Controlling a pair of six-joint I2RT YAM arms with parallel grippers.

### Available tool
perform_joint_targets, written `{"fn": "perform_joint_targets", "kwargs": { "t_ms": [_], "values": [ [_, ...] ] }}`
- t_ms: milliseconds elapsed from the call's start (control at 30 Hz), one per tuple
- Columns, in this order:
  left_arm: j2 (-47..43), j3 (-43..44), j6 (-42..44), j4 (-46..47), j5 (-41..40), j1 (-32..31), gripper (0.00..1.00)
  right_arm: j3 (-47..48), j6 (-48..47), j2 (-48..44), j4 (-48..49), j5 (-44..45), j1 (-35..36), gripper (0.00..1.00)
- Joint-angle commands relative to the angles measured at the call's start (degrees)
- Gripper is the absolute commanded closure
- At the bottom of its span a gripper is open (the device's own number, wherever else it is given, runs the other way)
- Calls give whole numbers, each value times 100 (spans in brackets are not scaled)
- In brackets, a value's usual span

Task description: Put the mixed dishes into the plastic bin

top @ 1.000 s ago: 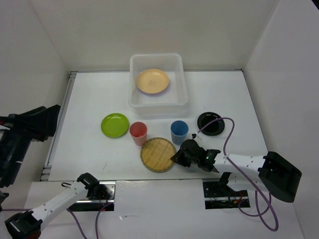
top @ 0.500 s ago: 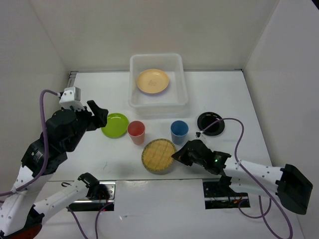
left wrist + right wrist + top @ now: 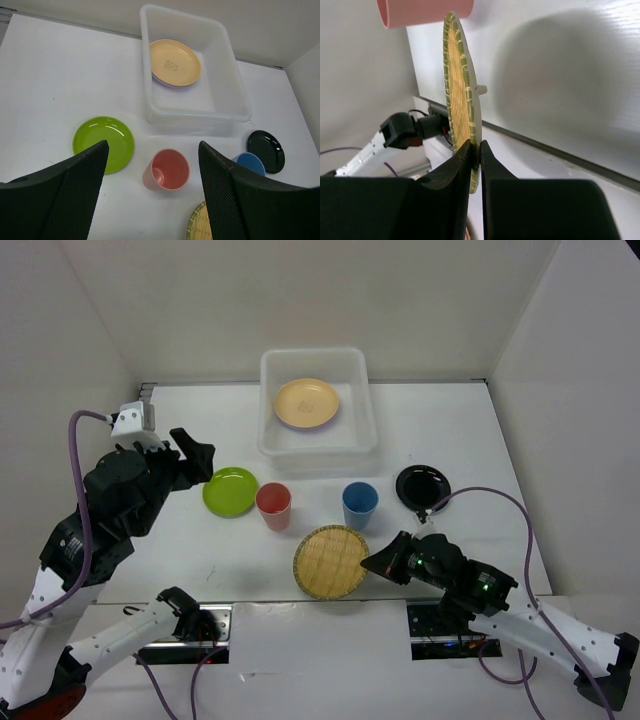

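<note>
Right hand [image 3: 371, 562] pinched shut on the right rim of the wicker plate [image 3: 330, 562], near edge of tabletop [image 3: 460, 430]. Left hand [image 3: 197, 460] wide open, holding nothing, just left of lime plate [image 3: 230, 491]. Plastic bin [image 3: 318, 448], far centre: orange plate [image 3: 307, 403] atop lilac plate [image 3: 162, 82], which is mostly hidden.

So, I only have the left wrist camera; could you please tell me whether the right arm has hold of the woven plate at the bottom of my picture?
Observer: Yes, the right gripper is shut on the right rim of the woven plate.
Operator: Thank you. Is it lying flat?
Observer: It seems raised: the right wrist view shows it edge-on, with a gap above the table.
Operator: And where does it sit overall?
Observer: Near the table's front edge, apart from the coral cup and the blue cup.
</note>
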Motion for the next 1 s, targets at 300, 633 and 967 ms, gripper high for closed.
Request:
{"fn": "perform_joint_targets", "kwargs": {
  "t_ms": [300, 633, 967],
  "values": [
    [5, 236, 157, 388, -168, -19, 21, 1470, -764, 748, 52, -607, 41, 100],
    [-110, 122, 157, 336, -300, -19, 19, 2893, -1670, 2425, 913, -984, -458, 100],
    [-215, 122, 209, 221, -352, -19, 19, 3826, -2180, 3991, 2899, -2145, -2911, 100]
  ]
}}
